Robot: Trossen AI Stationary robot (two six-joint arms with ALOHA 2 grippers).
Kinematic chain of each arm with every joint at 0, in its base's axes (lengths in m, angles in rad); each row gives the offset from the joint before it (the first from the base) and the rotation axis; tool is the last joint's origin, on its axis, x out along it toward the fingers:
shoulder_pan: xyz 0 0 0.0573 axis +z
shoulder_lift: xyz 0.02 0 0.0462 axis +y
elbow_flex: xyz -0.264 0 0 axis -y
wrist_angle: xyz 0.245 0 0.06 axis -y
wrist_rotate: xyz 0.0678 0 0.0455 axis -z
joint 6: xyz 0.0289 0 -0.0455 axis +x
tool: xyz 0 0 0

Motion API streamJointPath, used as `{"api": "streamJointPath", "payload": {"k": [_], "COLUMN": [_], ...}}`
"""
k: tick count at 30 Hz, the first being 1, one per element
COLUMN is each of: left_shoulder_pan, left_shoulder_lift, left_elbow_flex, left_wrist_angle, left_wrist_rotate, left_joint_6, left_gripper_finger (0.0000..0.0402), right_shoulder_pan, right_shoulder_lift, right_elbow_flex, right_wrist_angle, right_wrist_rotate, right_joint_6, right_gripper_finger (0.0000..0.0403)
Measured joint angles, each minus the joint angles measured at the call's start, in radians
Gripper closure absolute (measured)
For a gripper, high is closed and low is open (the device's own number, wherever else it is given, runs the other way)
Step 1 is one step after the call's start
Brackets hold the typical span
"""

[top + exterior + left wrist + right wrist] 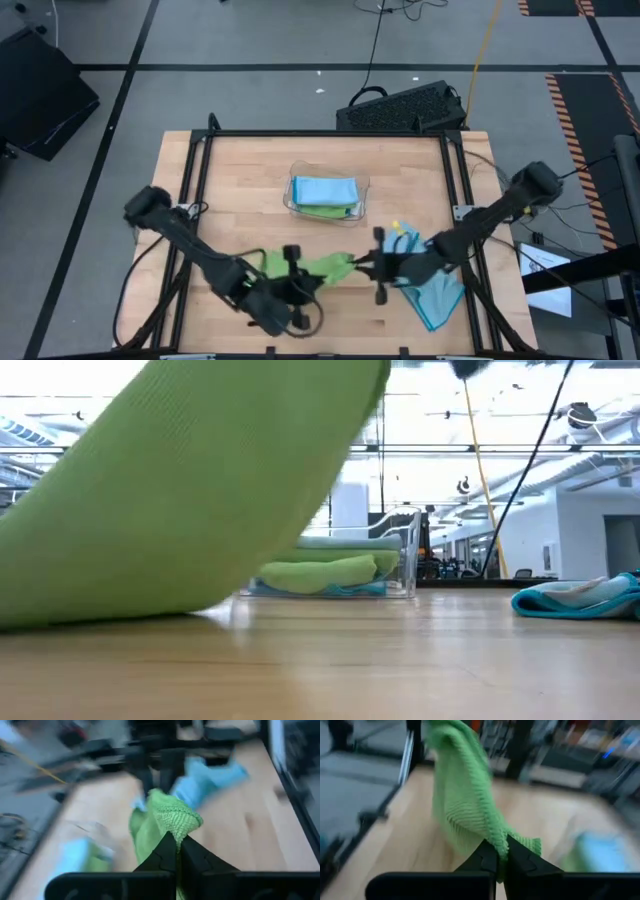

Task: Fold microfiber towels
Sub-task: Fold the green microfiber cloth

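My left gripper [178, 851] has its two fingers pressed together on a corner of the green towel [165, 817], with no gap between them beyond the fold of cloth that sticks up past the tips. My right gripper [501, 854] is closed the same way on another edge of that towel [460, 795]; a small flap of green pokes out just beyond its fingertips, and the rest of the cloth hangs away from them.

From above, the green towel [305, 266] is over the front part of the table [240, 170], with the fingertips of my two grippers close together near its right end, and it runs on left beneath my left gripper [290, 290]. From table height it fills much of the view as a wide green sheet [190, 480], and its lower edge reaches down to the wood.

A blue towel [432, 290] lies crumpled on the table just under my right arm, near the front right corner. A clear tray [297, 205] sits near the middle of the table, well apart from my grippers. In it, a folded blue towel [325, 190] lies on top of a folded green one [325, 572].
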Motion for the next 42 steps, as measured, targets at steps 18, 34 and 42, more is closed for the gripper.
{"api": "streamJointPath", "payload": {"k": [18, 34, 42], "left_shoulder_pan": [-0.063, -0.072, 0.121], "left_shoulder_lift": [-0.160, -0.177, -0.176], "left_elbow_flex": [0.001, 0.002, 0.000], "left_wrist_angle": [0.293, -0.003, -0.147], "left_wrist_rotate": [0.162, -0.027, -0.114], "left_joint_6": [0.156, -0.037, 0.032], "left_gripper_finger": [0.0384, 0.0395, 0.0397], "right_shoulder_pan": [0.128, 0.000, -0.241], "right_shoulder_lift": [-0.026, 0.054, 0.040], "right_elbow_flex": [0.462, 0.457, 0.456], "right_wrist_angle": [-0.322, -0.334, -0.547], "right_wrist_rotate": [0.038, -0.301, -0.149], "right_joint_6": [-0.173, -0.122, -0.175], "right_gripper_finger": [0.0401, 0.0402, 0.0401]}}
